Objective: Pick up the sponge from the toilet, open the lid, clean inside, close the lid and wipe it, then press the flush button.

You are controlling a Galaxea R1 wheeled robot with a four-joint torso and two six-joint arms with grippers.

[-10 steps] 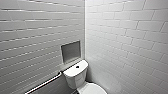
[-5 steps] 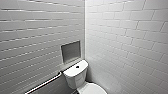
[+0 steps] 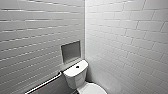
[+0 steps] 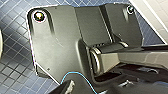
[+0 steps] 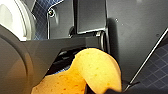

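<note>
The white toilet (image 3: 75, 75) stands in the corner, low in the head view. The small dark flush button (image 3: 77, 66) sits in the middle of its tank top. Below the tank, the front part of the white lid (image 3: 93, 89) shows, lying down flat. The orange sponge (image 5: 92, 72) looms large in the right wrist view, bent over on itself, with my right gripper (image 5: 98, 88) shut on it. A white curved part of the toilet (image 5: 11, 17) lies close beside that arm. My left gripper (image 4: 95, 88) is open above the floor with nothing in it.
White tiled walls meet in a corner behind the toilet. A recessed niche (image 3: 71, 51) is set in the left wall above the tank, and a grab bar (image 3: 45, 83) runs below it. The floor (image 4: 15, 65) is dark blue small tiles.
</note>
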